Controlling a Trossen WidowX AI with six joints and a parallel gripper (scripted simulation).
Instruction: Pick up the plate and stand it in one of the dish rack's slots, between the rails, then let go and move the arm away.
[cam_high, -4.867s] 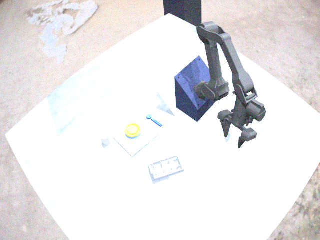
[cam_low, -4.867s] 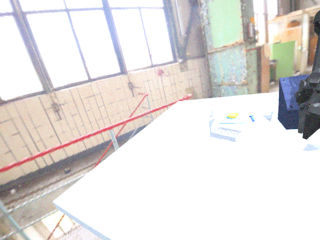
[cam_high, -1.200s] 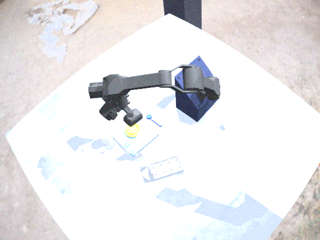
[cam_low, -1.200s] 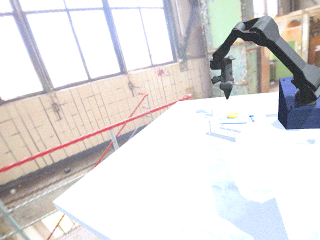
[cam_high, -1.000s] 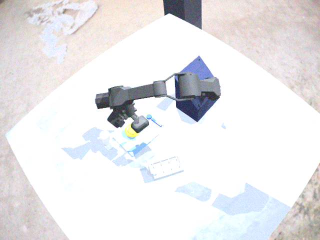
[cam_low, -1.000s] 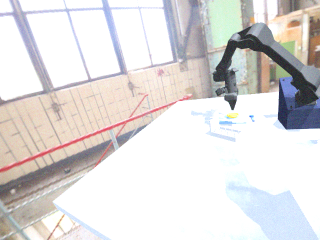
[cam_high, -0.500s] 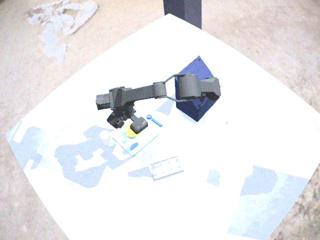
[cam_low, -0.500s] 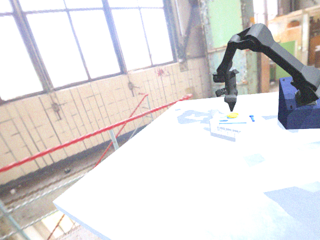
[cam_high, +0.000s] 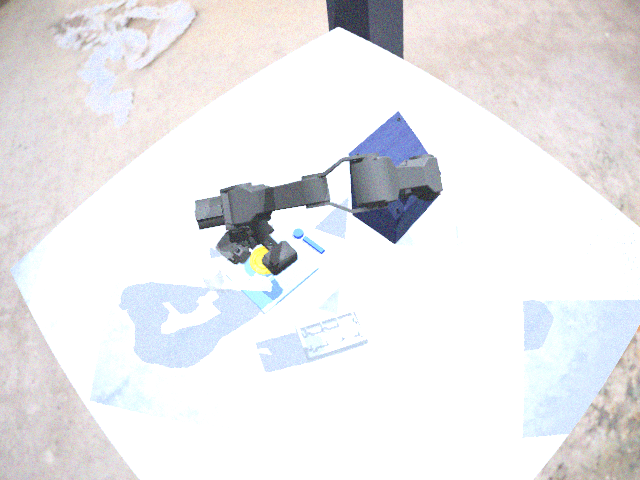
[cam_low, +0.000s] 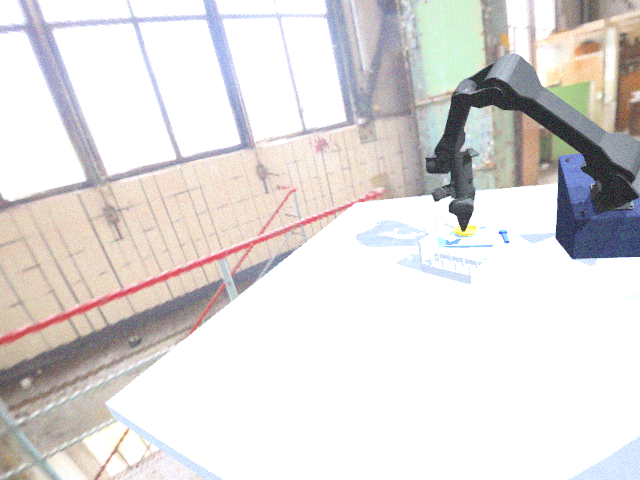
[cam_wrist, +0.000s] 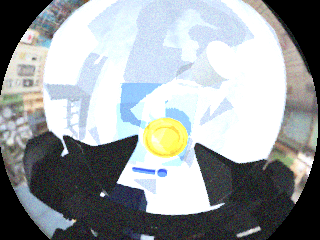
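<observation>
The yellow plate (cam_high: 257, 258) (cam_low: 469, 231) (cam_wrist: 165, 137) lies flat on a light blue and white board (cam_high: 251, 302) (cam_low: 473, 248) (cam_wrist: 131, 93). My gripper (cam_high: 255, 262) (cam_low: 463, 229) (cam_wrist: 167, 142) is open and points down at the plate, with a finger on either side of it in the wrist view. Nothing is held, and whether the fingertips touch the plate cannot be told. The white dish rack (cam_high: 338, 350) (cam_low: 454, 275) stands apart from the board, nearer the bottom of the top view; its slots are washed out by glare.
A small blue stick (cam_high: 313, 244) (cam_wrist: 143, 170) and a blue round piece (cam_high: 298, 233) (cam_wrist: 162, 173) lie beside the plate, on the side of the arm's blue base (cam_high: 390, 147) (cam_low: 594, 235). A pale, blurred object (cam_wrist: 218, 60) stands beyond the board. Shadows cross the table.
</observation>
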